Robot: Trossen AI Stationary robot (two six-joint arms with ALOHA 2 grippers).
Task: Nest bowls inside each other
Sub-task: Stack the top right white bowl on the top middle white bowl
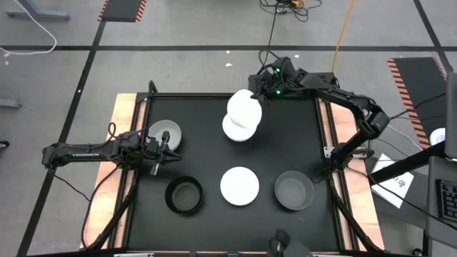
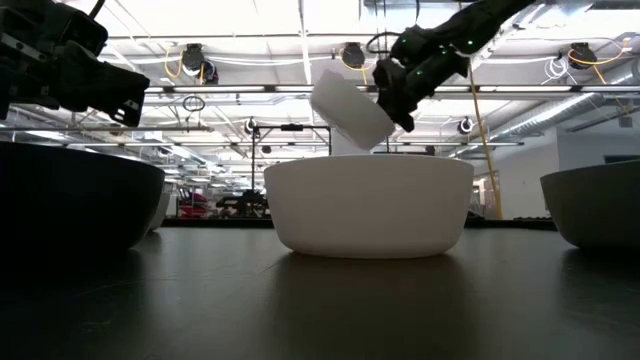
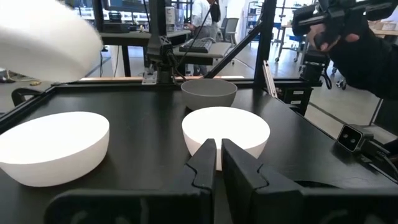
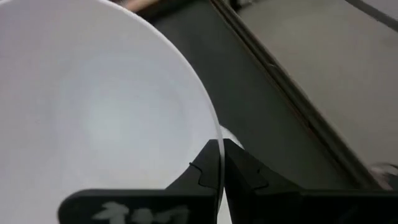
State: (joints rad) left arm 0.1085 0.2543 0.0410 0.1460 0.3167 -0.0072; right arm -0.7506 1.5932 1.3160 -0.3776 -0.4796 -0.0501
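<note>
My right gripper (image 1: 258,96) is shut on a white bowl (image 1: 244,107) and holds it in the air at the table's far middle, over a second white bowl (image 1: 235,130) that stands on the mat. In the low view the held bowl (image 2: 350,108) hangs tilted. Along the near side stand a black bowl (image 1: 184,195), a white bowl (image 1: 239,185) and a grey bowl (image 1: 294,190), each on its base. A light grey bowl (image 1: 164,133) stands at the left. Beside it my left gripper (image 1: 166,146) is shut and touches nothing. My right gripper pinches the held bowl's rim (image 4: 214,134) between its two fingers, one finger on each side of the wall. The fingers come from the table's far right, slanting down. The bowl is lifted clear of the table and tilted.
The black mat (image 1: 207,153) has bare room between the bowls in its middle. Wooden strips (image 1: 123,114) and a black frame border the table. In the left wrist view a person's dark sleeve (image 3: 367,56) shows beyond the table's right side.
</note>
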